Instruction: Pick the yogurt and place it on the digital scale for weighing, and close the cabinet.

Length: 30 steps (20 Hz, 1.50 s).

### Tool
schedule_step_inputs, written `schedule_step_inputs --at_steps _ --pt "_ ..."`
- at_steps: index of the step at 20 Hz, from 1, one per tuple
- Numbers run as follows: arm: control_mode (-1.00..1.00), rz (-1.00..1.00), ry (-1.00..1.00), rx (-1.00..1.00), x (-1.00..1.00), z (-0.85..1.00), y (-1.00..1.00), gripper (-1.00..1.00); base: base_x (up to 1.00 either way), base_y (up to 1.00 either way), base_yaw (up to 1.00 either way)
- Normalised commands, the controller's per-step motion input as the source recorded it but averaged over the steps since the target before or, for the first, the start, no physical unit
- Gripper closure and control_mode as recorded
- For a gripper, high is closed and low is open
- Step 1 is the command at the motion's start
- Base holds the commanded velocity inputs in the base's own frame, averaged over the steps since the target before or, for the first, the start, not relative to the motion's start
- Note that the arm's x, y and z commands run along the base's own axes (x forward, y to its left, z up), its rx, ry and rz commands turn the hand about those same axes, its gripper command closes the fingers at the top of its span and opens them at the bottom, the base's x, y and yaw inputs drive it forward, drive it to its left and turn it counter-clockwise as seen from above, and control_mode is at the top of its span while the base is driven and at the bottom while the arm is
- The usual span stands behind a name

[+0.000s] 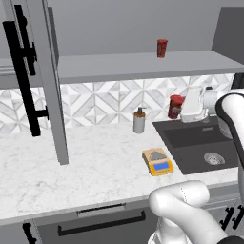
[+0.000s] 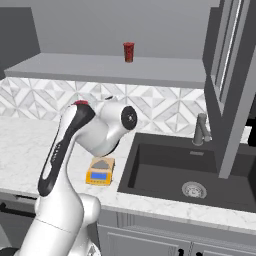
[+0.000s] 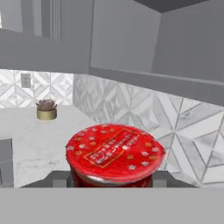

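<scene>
My gripper (image 1: pixel 178 108) is shut on the yogurt (image 1: pixel 175 106), a small red cup held in the air over the sink's left edge, in front of the tiled wall. In the hand view its red starred lid (image 3: pixel 114 152) sits close between the fingertips. In the right base view a bit of the yogurt (image 2: pixel 80 103) peeks over the arm. The yellow-orange digital scale (image 1: pixel 157 162) (image 2: pixel 100 171) lies on the counter left of the sink, below and nearer than the cup. The cabinet stands open, its door (image 1: pixel 45 71) swung out at the left. A second red cup (image 1: pixel 162 47) (image 2: pixel 129 51) stands on the cabinet shelf.
A grey soap dispenser (image 1: pixel 139 120) stands by the wall behind the scale. The dark sink (image 1: pixel 200 143) (image 2: pixel 165 175) has a faucet (image 2: pixel 200 130) at its back. Another open cabinet door (image 2: pixel 227 85) hangs over the sink's right side. A small potted plant (image 3: pixel 46 110) sits on the far counter.
</scene>
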Motion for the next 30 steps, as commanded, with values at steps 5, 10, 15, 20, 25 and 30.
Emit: schedule_step_inputs --at_steps 5,10,15,20,25,30 --pt "-1.0 0.24 0.0 0.0 0.28 -0.65 0.0 1.0 0.0 0.0 0.0" --pt "-1.0 0.2 0.0 0.0 0.32 -0.69 0.0 1.0 0.0 0.0 0.0" --pt "-1.0 0.16 0.0 0.0 0.13 -0.64 0.0 1.0 0.0 0.0 0.0" --pt "-1.0 0.14 0.0 0.0 0.17 -0.56 0.0 1.0 0.0 0.0 0.0" --pt "-1.0 0.11 0.0 0.0 0.15 -0.43 0.0 1.0 0.0 0.0 0.0" --pt "-1.0 0.04 0.02 -0.01 0.03 -0.37 0.0 1.0 0.0 0.0 0.0"
